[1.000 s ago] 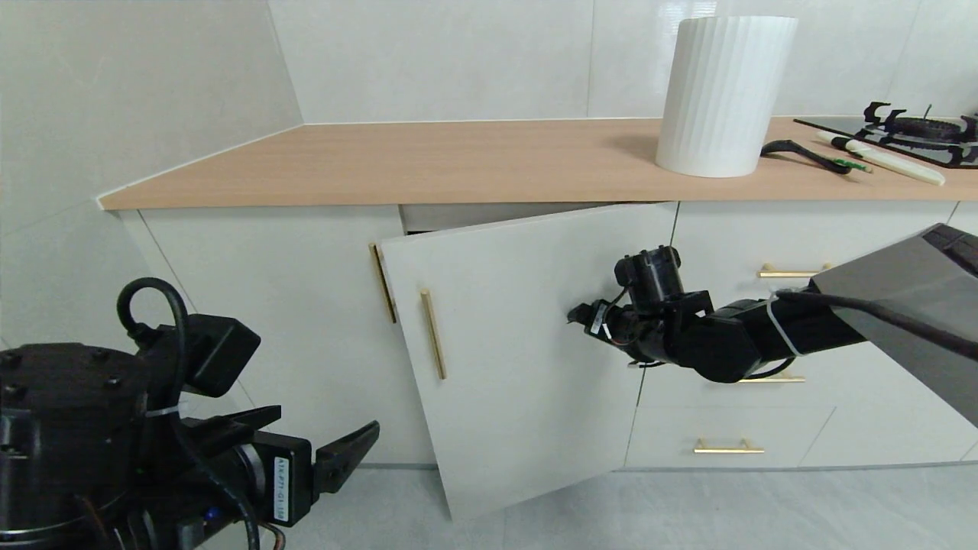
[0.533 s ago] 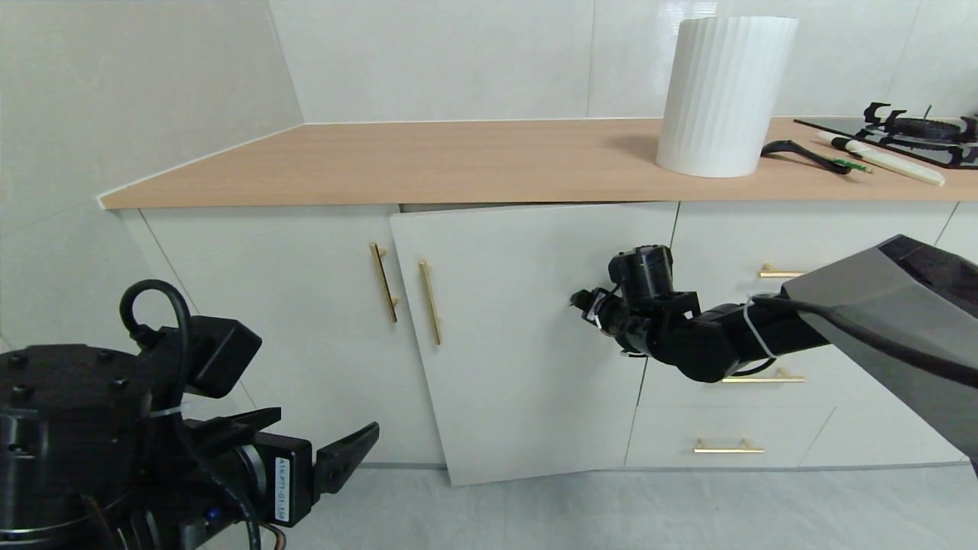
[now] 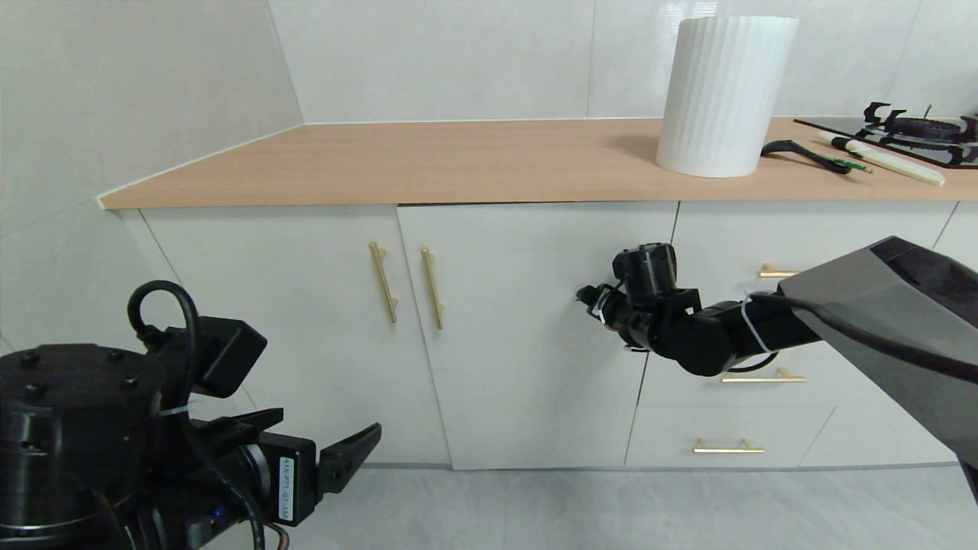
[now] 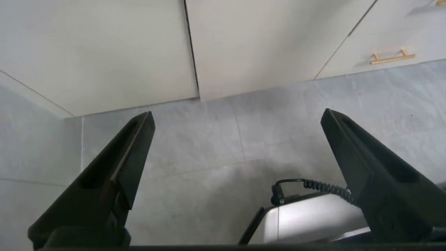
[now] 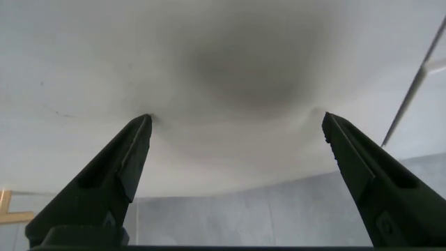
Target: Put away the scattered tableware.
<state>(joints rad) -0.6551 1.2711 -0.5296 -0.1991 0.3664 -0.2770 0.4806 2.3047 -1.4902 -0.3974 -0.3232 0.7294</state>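
Tableware (image 3: 890, 163) first: where does it lie? (Ana)

On the desk (image 3: 458, 164), just beside the white ribbed container (image 3: 724, 95), on its side toward the stove (image 3: 921, 130). I see a black-handled utensil (image 3: 810, 156) touching or nearly touching the container's base, and a cream knife next to it. Neither is gripped. (Ben)

And the arms? (Ana)

The right end effector (image 3: 588, 299) is below the container, its fingers spread wide with both tips against the cabinet door (image 3: 527, 367). The left end effector (image 3: 325, 428) hangs far below the container, near the floor (image 4: 230, 139), also spread wide and holding nothing. (Ben)

So the step is shutting that door? (Ana)

I judge so. The door looks flush with its neighbour below the container, so it is about done. To do it well, press square to the panel rather than at a slant, so the tips don't skid across it. Use light force, since the hinge needs little. Then draw straight back, without dragging along the face or catching the brass handle (image 3: 432, 289). Check that the seam under the desk edge is even before going up to the pieces beside the container. (Ben)
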